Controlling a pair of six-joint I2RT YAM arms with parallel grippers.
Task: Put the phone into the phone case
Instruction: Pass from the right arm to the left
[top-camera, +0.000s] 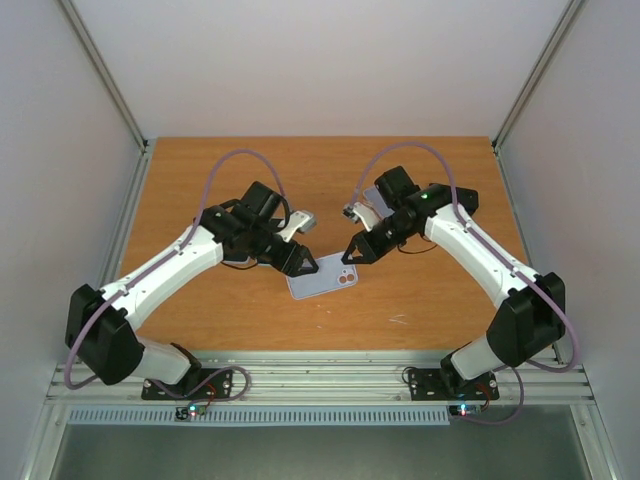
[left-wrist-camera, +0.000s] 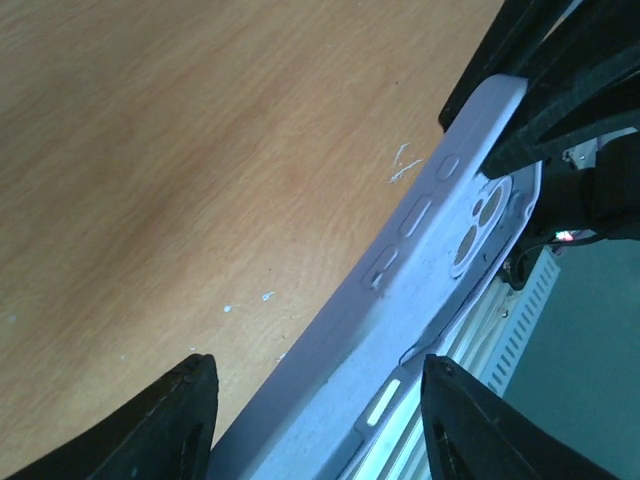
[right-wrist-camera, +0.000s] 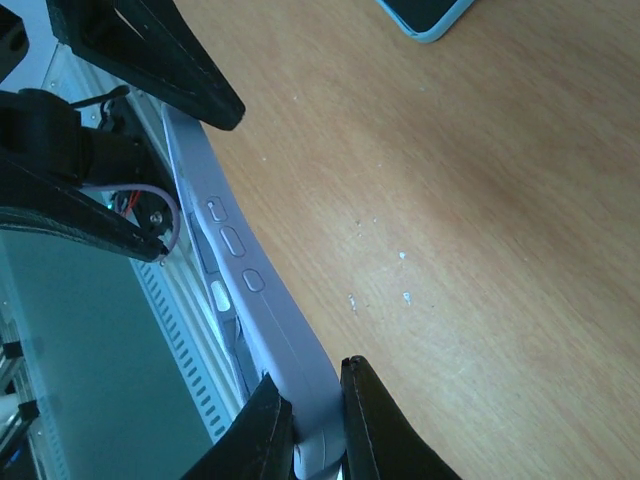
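Note:
The lavender phone case (top-camera: 322, 277) is at the table's middle, with a camera cutout at its right end. My right gripper (top-camera: 352, 253) is shut on that end's corner; in the right wrist view its fingers (right-wrist-camera: 375, 420) pinch the case edge (right-wrist-camera: 290, 350) and hold it tilted off the wood. My left gripper (top-camera: 297, 262) is open, and in the left wrist view its jaws stand either side of the case (left-wrist-camera: 400, 300) without touching. A dark-screened phone (right-wrist-camera: 425, 15) with a light blue rim lies flat farther back, mostly hidden behind the left arm in the top view (top-camera: 371, 196).
The wooden table (top-camera: 200, 180) is walled on the left, right and back. A metal rail (top-camera: 330, 380) and a slotted vent run along the near edge. Small white flecks (top-camera: 398, 320) mark the wood near the front right.

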